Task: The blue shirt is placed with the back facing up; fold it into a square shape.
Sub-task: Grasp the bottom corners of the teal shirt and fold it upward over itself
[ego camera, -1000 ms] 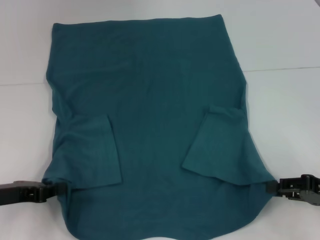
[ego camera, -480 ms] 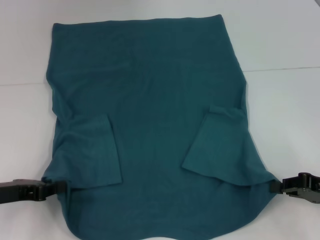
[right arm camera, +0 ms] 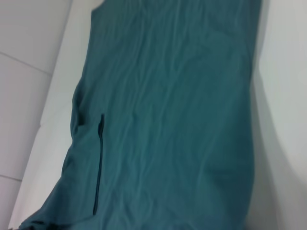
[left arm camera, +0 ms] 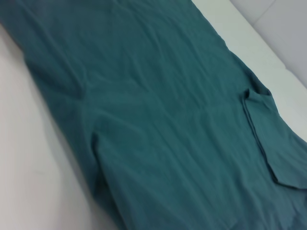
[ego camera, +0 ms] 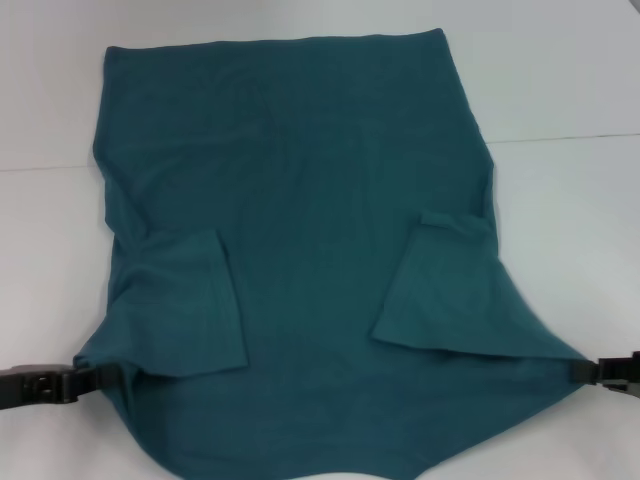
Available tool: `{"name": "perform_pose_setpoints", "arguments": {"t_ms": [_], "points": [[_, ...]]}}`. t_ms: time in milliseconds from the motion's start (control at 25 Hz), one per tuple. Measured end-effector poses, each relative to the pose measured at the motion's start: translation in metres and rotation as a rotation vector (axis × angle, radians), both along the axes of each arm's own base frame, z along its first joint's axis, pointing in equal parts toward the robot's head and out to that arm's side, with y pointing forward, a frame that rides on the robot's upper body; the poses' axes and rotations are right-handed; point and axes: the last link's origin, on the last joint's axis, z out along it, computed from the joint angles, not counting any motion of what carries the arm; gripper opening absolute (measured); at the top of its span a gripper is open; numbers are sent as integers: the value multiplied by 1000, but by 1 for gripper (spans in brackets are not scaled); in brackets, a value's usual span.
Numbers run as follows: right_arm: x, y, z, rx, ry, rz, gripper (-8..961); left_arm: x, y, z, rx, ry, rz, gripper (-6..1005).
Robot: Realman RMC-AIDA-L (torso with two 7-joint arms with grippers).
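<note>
Blue shirt (ego camera: 300,200): spread flat on white table (ego camera: 560,90), plain side up; fills most of head view, hem end far from robot, near end stretched between both grippers.
Left sleeve (ego camera: 185,300): folded in over body; lies just inboard of left gripper, towards shirt centre.
Right sleeve (ego camera: 450,290): folded in likewise; just inboard of right gripper, small crumple at its far end.
Left gripper (ego camera: 85,381): low at near-left of table, clamped on shirt's near-left corner; cloth pulled out to a point at the tips.
Right gripper (ego camera: 590,372): low at near-right, mostly cut off by frame edge; pinched on shirt's near-right corner, cloth drawn taut to a point there.
Near edge of shirt: sags in a curve between the two grippers, runs out of head view at bottom.
Shirt, left wrist view (left arm camera: 158,110): fabric stretches away from the gripper across the table; right sleeve flap (left arm camera: 268,139) seen on far side; own fingers not in shot.
Shirt, right wrist view (right arm camera: 172,110): fabric runs away from the gripper; dark fold line of the left sleeve's edge (right arm camera: 100,163) on far side; own fingers not in shot.
Table seam (ego camera: 570,137): thin line across surface, beyond right gripper, passes under shirt.
Creases: light wrinkles fanning from each gripped corner towards mid-shirt.
</note>
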Motion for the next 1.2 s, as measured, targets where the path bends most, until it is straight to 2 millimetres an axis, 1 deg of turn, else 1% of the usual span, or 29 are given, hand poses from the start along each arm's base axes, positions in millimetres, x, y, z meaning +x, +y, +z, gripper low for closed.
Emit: {"name": "perform_pose_setpoints", "arguments": {"t_ms": [280, 520, 680, 920, 1200], "points": [[9, -13, 16, 79, 7, 25, 32, -7, -16, 8, -1, -59, 35, 13], [10, -24, 20, 96, 14, 65, 33, -11, -33, 10, -20, -115, 54, 13], [14, -36, 23, 118, 23, 76, 33, -11, -42, 9, -42, -143, 56, 12], [23, -54, 26, 142, 13, 61, 33, -12, -53, 6, -79, -168, 64, 12], [31, -69, 30, 147, 12, 32, 32, -12, -68, 2, -110, -203, 65, 13]]}}
